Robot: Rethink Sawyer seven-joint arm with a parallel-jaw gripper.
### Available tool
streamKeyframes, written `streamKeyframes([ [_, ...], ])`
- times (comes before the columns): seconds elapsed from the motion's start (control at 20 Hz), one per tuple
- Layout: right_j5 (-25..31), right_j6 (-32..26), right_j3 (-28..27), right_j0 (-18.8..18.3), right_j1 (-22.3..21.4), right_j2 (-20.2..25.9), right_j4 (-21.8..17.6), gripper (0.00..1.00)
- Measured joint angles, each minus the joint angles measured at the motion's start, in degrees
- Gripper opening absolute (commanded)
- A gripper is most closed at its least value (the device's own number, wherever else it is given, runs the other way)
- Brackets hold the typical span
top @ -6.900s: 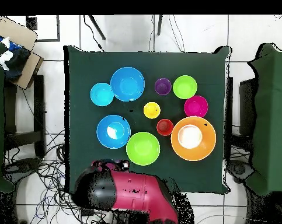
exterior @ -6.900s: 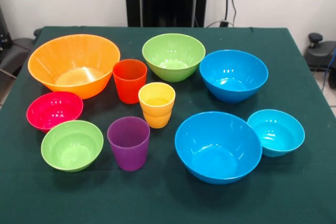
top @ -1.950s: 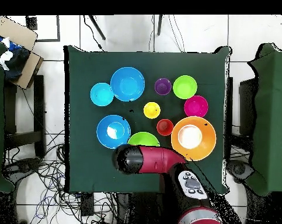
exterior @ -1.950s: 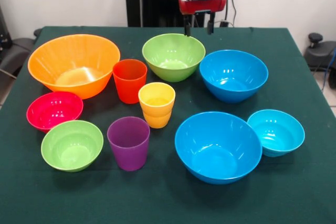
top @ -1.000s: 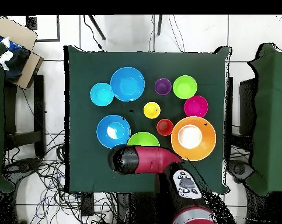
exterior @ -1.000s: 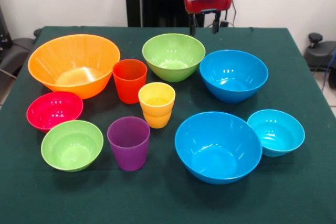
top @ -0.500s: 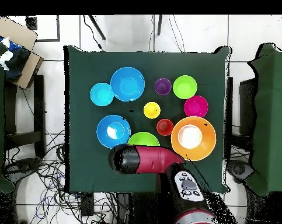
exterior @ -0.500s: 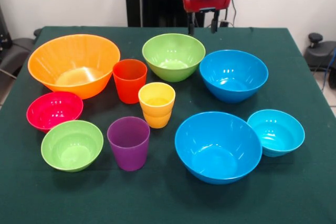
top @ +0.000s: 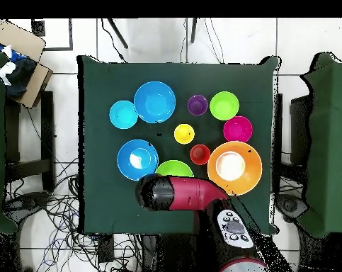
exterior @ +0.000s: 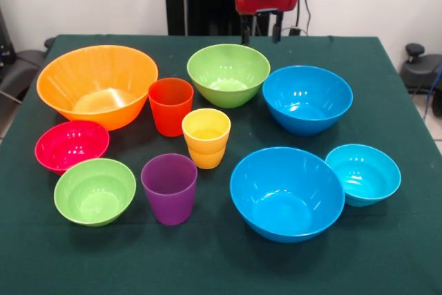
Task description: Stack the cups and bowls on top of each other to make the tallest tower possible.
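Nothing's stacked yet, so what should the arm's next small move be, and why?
Probably lower the hand onto the far rim of the medium green bowl. The hand hangs open just above and behind that rim, holding nothing, and all bowls and cups stand apart on the table, so this bowl is the nearest to grasp.

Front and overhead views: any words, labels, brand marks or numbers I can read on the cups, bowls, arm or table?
None can be read.
The cups and bowls, such as the orange-red cup and the big orange-yellow bowl, are plain plastic.
The arm shows a button panel in the overhead view; any marks there are too small to read.
The table cloth is bare green.
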Motion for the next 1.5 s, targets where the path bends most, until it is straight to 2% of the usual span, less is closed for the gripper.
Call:
streamKeyframes([
  [0.9, 0.0, 0.0, -1.3, -5.1, 0.5, 1.7, 0.0, 1.00],
  [1.5, 0.1, 0.0, -1.7, -5.8, 0.3, 3.6, 0.0, 1.00],
])
